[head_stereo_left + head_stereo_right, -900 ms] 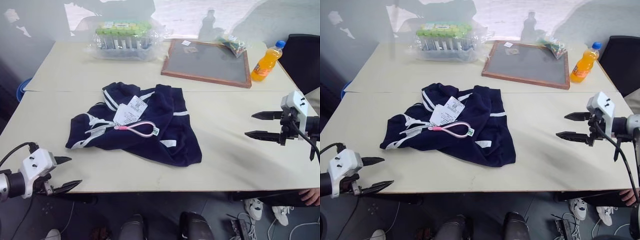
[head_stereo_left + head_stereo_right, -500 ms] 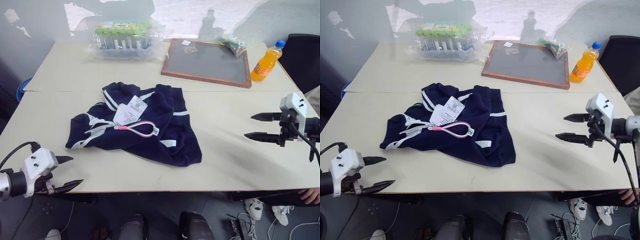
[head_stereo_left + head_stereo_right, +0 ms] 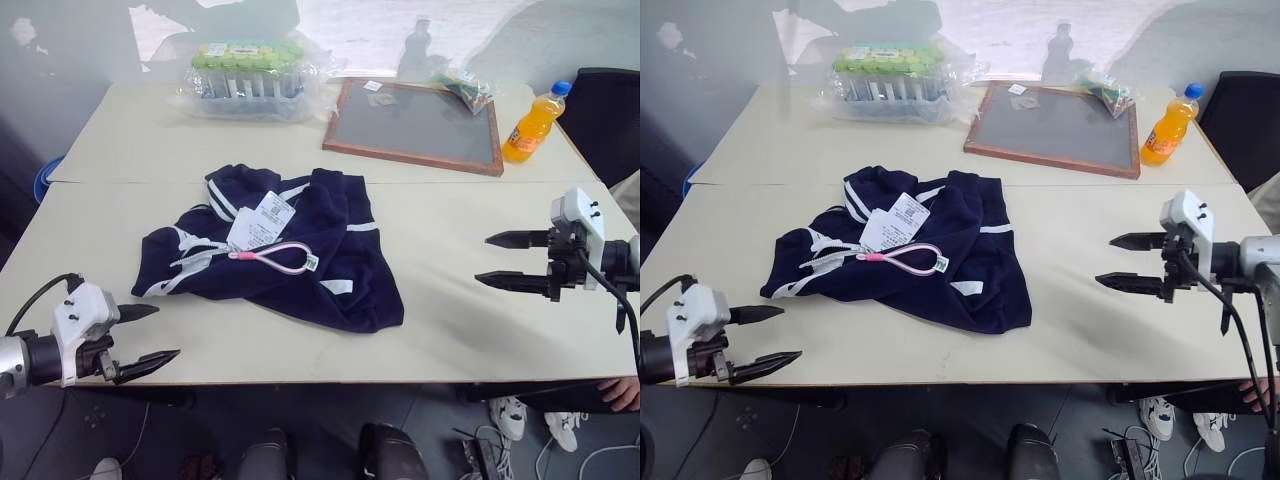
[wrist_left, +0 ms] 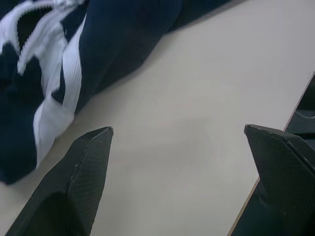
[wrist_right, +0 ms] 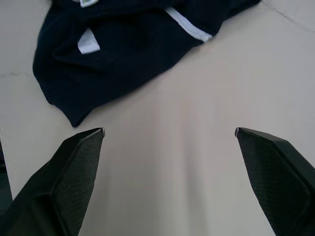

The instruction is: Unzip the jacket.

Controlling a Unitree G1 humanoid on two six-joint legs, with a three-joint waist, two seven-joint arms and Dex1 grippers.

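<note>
Navy jacket (image 3: 290,250) | crumpled on table (image 3: 470,330) | white tags on top

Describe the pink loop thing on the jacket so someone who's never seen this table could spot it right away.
Start at the near cream table, where a crumpled navy jacket lies left of centre. On top of it, just below the white paper tags, lies the pink loop. It is a thin cord in a long, narrow oval, and the jacket's one pink item.
</note>
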